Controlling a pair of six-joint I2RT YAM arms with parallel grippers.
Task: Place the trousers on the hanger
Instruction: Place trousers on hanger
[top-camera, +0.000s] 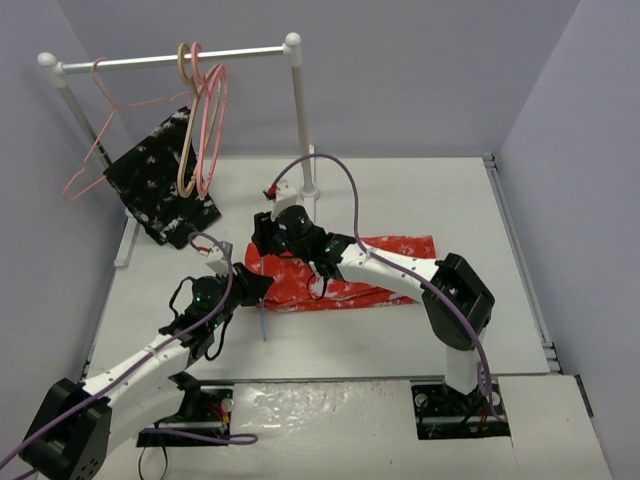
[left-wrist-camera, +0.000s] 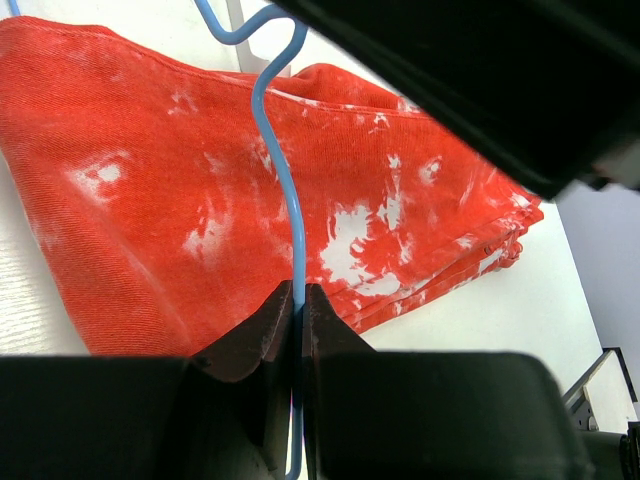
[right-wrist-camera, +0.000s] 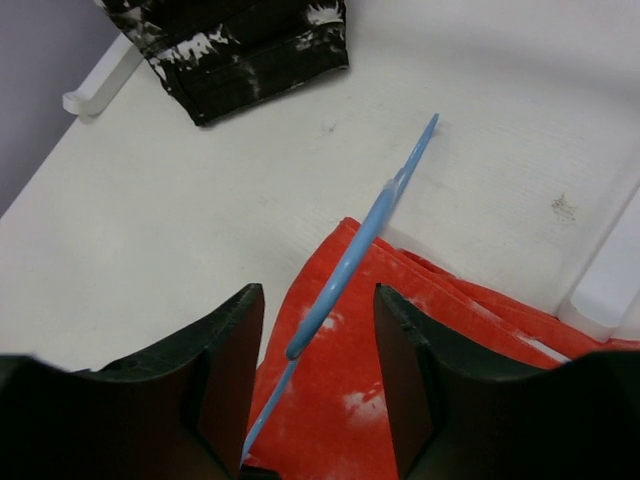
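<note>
Hanger (left-wrist-camera: 281, 172) pinched in left end effector (left-wrist-camera: 298, 296).

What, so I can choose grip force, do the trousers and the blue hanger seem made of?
The trousers: soft matte cloth, likely cotton; fine ribbed weave and limp folded layers show. The hanger: thin stiff wire, smooth light-blue coating with slight sheen, probably coated metal.

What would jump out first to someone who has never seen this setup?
The bright red-orange trousers, folded mid-table, grab the eye first. A thin light-blue hanger reaches over them, pinched in the left arm's jaws, while the right arm's jaws stand open around its wire. At the back left, a black speckled garment sits under a rail of pink hangers.
</note>
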